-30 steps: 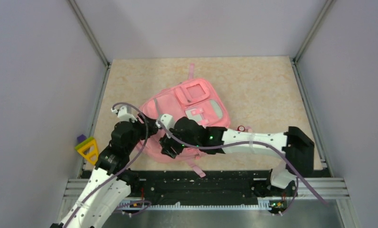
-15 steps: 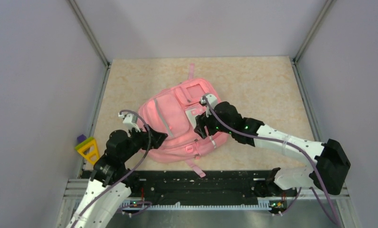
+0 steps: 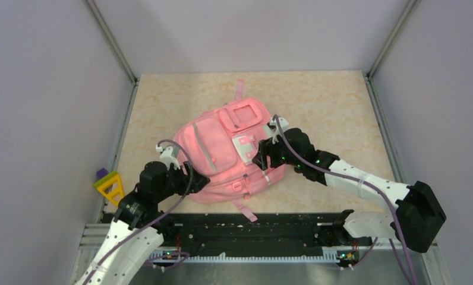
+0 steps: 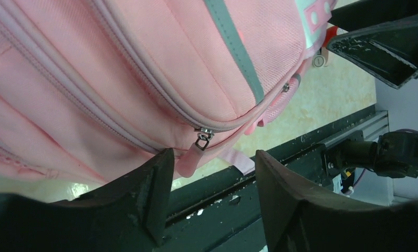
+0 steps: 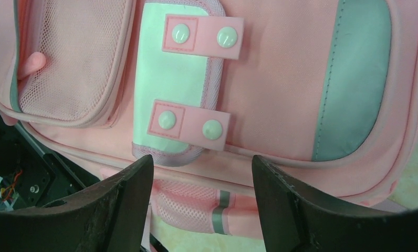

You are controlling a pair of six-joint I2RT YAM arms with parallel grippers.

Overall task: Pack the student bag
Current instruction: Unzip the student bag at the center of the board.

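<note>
Against the view of one second ago, the right gripper has left the bag's lower-left portion, where it worked close beside the left gripper, and now stands at the bag's right side, by the white-pink patch. The left gripper has dropped towards the bottom of the frame and now sits at the bag's lower-left edge. The student bag lies at the centre of the tabletop, front face up, its top towards the upper part of the frame; more of its front is now uncovered. The overhead view alone shows a yellow-and-purple object at the left edge of the frame, well apart from the bag. The left wrist view alone shows a metal zip pull hanging at the bag's seam just above the gap of the left gripper; its jaws stand wide and hold nothing. The right wrist view alone shows the patch crossed by two pink tabs, each with two snaps, and a mesh pocket at upper left. The right gripper hangs over it, jaws wide and empty. The bag is soft pink fabric with grey-green stripes.
</note>
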